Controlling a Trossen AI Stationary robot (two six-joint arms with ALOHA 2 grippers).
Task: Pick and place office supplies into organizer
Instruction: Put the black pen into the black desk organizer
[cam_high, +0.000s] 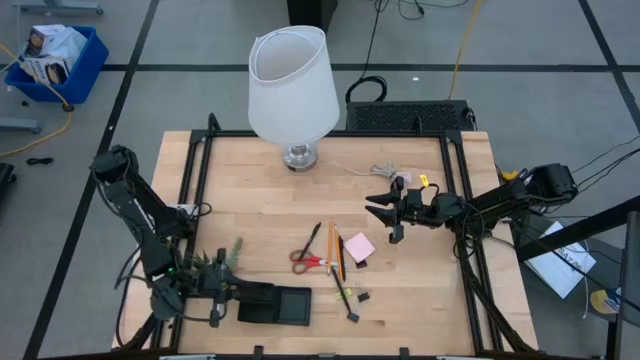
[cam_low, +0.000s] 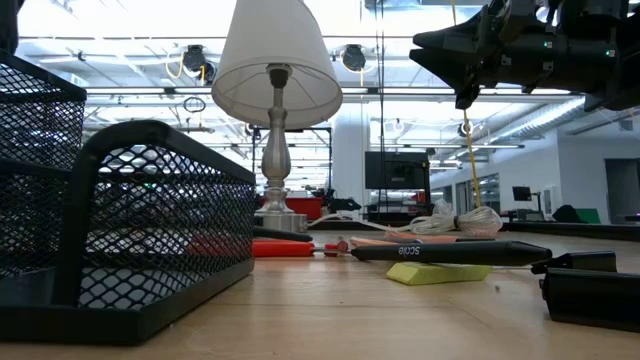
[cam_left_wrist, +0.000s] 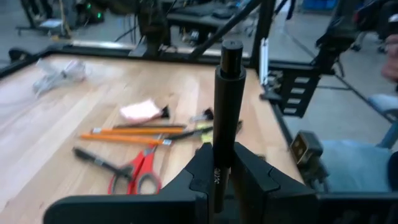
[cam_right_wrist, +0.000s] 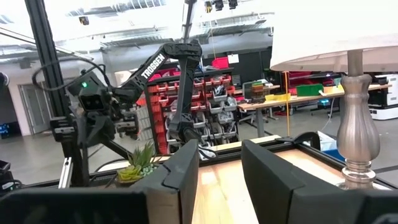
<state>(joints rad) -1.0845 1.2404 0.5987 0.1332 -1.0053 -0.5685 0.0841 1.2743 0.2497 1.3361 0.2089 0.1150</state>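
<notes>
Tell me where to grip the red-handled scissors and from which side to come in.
Come straight down from above: the red-handled scissors lie flat on the table, so only a top approach fits fingers around them. Probably best to pinch across the narrow neck where handles meet blades, fingers crosswise to the blades. The orange pencils lie across the blades, so staying nearer the handles looks safer.

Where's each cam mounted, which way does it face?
High: overhead, straight down; both arms, lamp, organizer.
Low: table height, level; organizer near, right gripper above.
Left wrist: along left gripper, shut on a black pen; scissors beyond.
Right wrist: past open fingers toward left arm, plant.
Shared: lamp, scissors.
</notes>
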